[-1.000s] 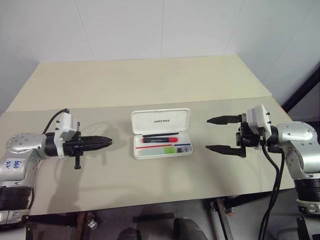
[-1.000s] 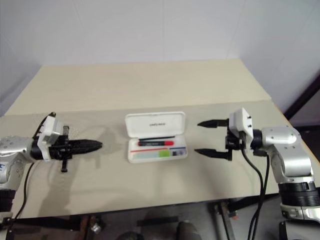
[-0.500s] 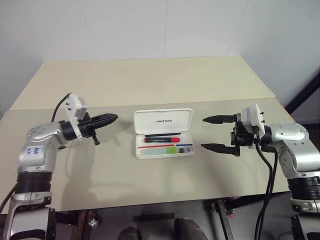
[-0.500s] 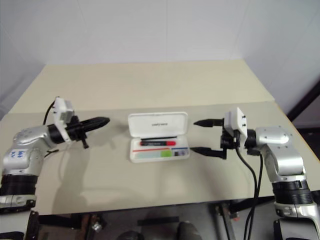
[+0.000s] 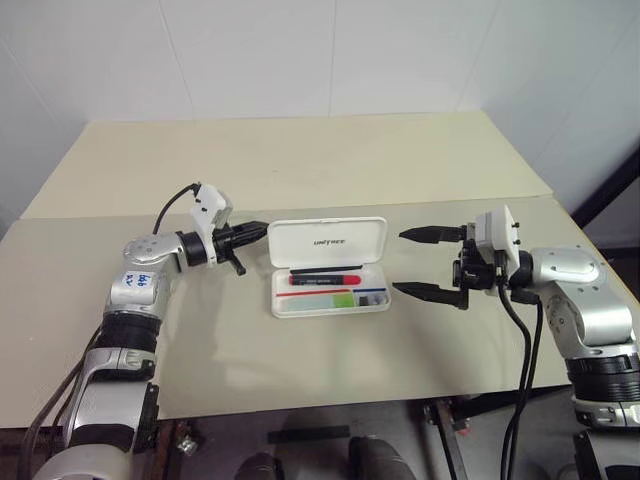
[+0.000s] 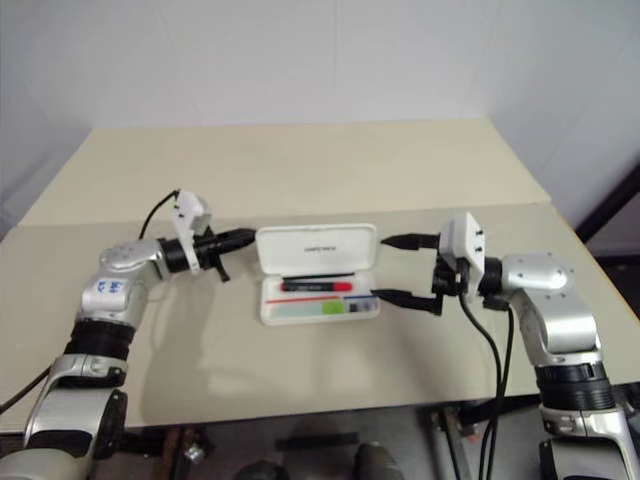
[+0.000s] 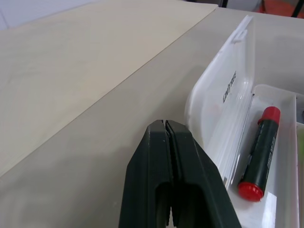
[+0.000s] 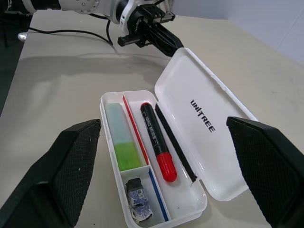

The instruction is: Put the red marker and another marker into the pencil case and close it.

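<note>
The white pencil case (image 5: 327, 241) lies open mid-table, its lid standing up along the far side. Inside, the red marker (image 5: 325, 279) rests along the back compartment, and a flat (image 5: 318, 300), pale green block lies in front of it. My left gripper (image 5: 262, 228) is shut and empty, pointing level, with its tip right at the lid's left end (image 7: 223, 90); whether it touches the lid I cannot tell. My right gripper (image 5: 399, 261) stands wide open just right of the case, fingers (image 8: 71, 161) spread towards the case's short end, holding nothing.
A small dark-and-silver object (image 8: 137, 199) sits in the case's small end compartment. A seam (image 5: 120, 214) runs across the table behind the case. The front table edge (image 5: 300, 402) is near me. Bare tabletop lies in front of and behind the case.
My left gripper, still shut, has swung right and away from me, from well left of the case up to the lid's left end. The right gripper has moved a little left, towards the case.
</note>
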You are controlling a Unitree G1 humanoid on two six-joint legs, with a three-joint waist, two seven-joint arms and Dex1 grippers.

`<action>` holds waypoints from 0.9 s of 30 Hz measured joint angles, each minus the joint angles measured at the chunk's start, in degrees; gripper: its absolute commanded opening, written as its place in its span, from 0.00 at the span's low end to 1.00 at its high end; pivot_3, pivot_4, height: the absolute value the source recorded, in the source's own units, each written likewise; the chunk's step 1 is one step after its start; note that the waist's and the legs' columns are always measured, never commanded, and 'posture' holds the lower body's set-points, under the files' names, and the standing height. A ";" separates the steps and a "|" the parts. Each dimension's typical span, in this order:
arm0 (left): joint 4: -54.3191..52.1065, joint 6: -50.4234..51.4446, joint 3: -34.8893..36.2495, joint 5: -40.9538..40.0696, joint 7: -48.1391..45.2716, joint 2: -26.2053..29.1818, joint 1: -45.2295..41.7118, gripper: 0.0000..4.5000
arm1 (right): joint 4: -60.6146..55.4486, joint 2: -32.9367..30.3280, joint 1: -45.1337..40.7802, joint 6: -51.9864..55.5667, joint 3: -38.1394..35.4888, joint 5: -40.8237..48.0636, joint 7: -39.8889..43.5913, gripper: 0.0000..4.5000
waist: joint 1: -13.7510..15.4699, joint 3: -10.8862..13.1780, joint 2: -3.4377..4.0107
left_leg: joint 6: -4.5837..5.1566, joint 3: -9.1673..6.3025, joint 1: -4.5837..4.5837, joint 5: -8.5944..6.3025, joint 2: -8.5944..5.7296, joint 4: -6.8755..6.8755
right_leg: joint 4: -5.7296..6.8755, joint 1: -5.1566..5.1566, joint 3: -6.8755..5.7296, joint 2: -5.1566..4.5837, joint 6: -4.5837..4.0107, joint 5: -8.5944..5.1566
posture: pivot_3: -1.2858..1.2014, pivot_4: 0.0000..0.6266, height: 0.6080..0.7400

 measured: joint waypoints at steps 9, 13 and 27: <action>-1.59 -5.94 -1.45 -0.18 -9.55 -0.06 0.98 0.01 | -1.68 0.74 1.08 0.23 0.00 0.03 -2.07 1.00 | 0.05 0.00 0.00 | 0.00 0.00 0.00 0.00 0.00 0.00 | -0.02 0.00 0.00 0.00 0.00 0.00 | 0.52 0.24 1.00; -6.33 -8.76 -4.84 0.43 -16.39 2.28 4.54 0.01 | -1.79 1.09 1.23 0.48 0.00 0.06 -2.90 1.00 | -0.01 0.00 0.00 | -0.01 0.00 0.00 0.00 0.01 -0.01 | -0.01 0.00 0.01 0.00 0.00 0.00 | 0.52 0.24 1.00; -17.95 -1.83 -13.73 8.24 -11.32 1.69 9.45 0.01 | -6.24 2.38 3.83 2.67 -0.03 1.24 -7.08 1.00 | 0.13 -0.01 0.00 | 0.28 -0.08 0.02 -0.13 -0.01 0.04 | 0.03 0.04 0.04 0.01 0.01 0.02 | 0.52 0.24 1.00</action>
